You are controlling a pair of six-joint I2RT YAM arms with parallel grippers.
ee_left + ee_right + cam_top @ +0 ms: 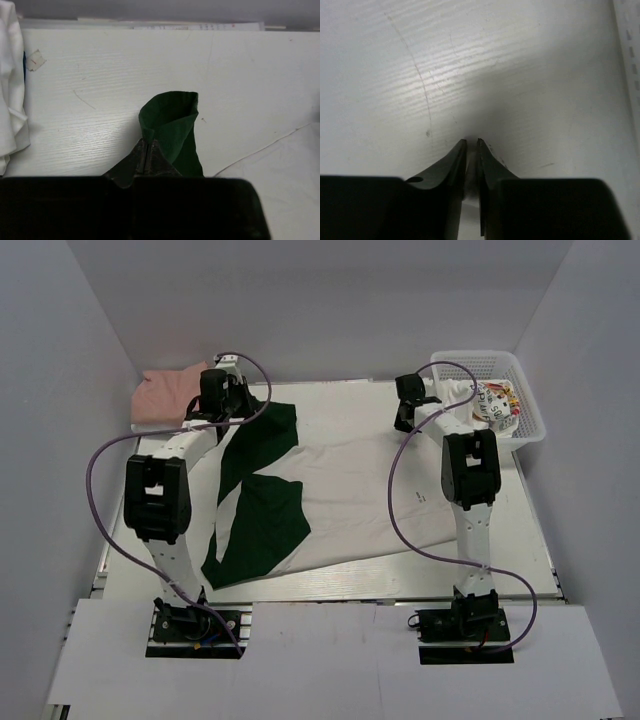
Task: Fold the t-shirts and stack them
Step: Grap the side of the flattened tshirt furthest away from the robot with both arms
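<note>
The large white t-shirt [355,490] with dark green sleeves lies spread over the table, its left side folded inward. My left gripper [210,412] is at the shirt's far left corner, shut on a raised fold of green sleeve [170,120]; the left wrist view shows the left gripper [146,142] pinching it well above the table. My right gripper [405,420] is down at the shirt's far right corner. In the right wrist view the right gripper [472,141] is nearly closed, with a thin pale strip of white cloth between the fingers. A salmon-pink t-shirt [165,392] lies folded at the back left.
A white basket [532,410] at the back right holds a crumpled white printed cloth [497,405]. Pale cloth [10,90] hangs at the left edge of the left wrist view. Purple cables loop beside both arms. Walls enclose the table on three sides.
</note>
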